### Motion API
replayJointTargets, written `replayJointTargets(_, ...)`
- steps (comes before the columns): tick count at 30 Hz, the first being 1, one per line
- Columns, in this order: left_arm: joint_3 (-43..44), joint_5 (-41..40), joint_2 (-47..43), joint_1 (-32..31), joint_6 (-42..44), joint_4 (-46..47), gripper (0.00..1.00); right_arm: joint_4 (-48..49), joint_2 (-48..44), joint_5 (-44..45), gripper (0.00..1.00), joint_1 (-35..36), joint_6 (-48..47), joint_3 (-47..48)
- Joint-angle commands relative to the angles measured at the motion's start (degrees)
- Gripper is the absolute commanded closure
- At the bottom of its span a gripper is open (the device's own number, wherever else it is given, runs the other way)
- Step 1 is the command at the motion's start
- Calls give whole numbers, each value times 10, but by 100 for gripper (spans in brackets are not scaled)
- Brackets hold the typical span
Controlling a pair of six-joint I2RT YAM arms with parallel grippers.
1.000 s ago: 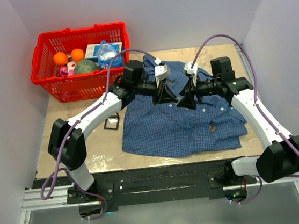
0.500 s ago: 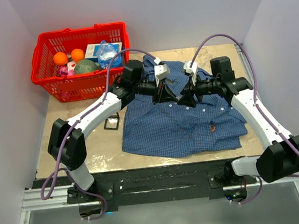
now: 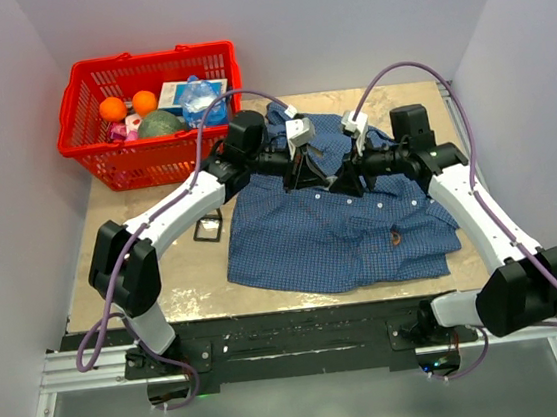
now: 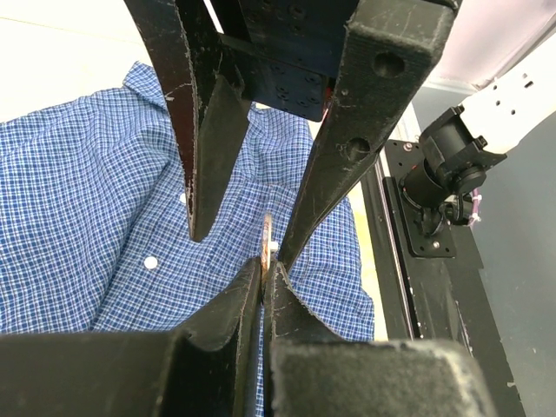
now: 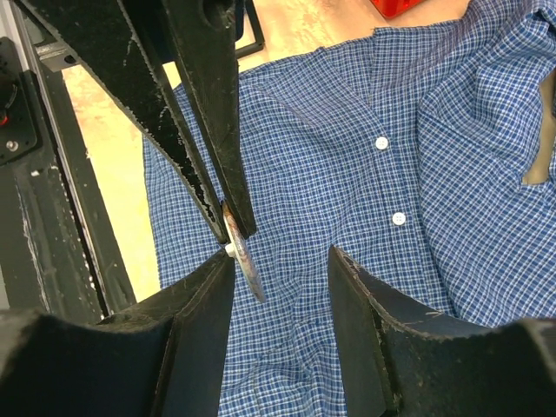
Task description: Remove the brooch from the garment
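Note:
The garment (image 3: 332,233), a blue checked shirt, lies flat on the table. It also shows in the left wrist view (image 4: 87,200) and the right wrist view (image 5: 347,191). My left gripper (image 3: 318,181) (image 4: 263,271) is shut on a thin reddish-brown, brooch-like disc (image 5: 247,263) with a white stub (image 4: 274,248), held edge-on above the shirt. My right gripper (image 3: 339,183) (image 5: 280,258) is open, with its jaws either side of the disc and one finger close against it. A small dark reddish-brown ornament (image 3: 395,237) sits on the shirt's lower right.
A red basket (image 3: 102,158) with fruit and packets stands at the back left. A small black frame (image 3: 208,231) lies on the table left of the shirt. White walls close in on both sides.
My right gripper has moved slightly left and down, closer around the left gripper's tips. The left gripper has barely moved. The shirt and the ornament on it are unmoved.

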Motion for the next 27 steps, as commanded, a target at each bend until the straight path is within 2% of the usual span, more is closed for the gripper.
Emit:
replayJointTargets(1,13,27,-10,-3,2,15,100,48,2,22,51,-9,30,9)
replayJointTargets(9,18,31,-7,-3,16,4,100,84,18,8,54,-33,95,8)
replayJointTargets(23,26,32,-7,-3,39,-11,100,114,39,-4,55,-54,135,2)
replayJointTargets(27,27,-9,-7,-3,39,-19,100,100,37,-26,52,-61,116,14)
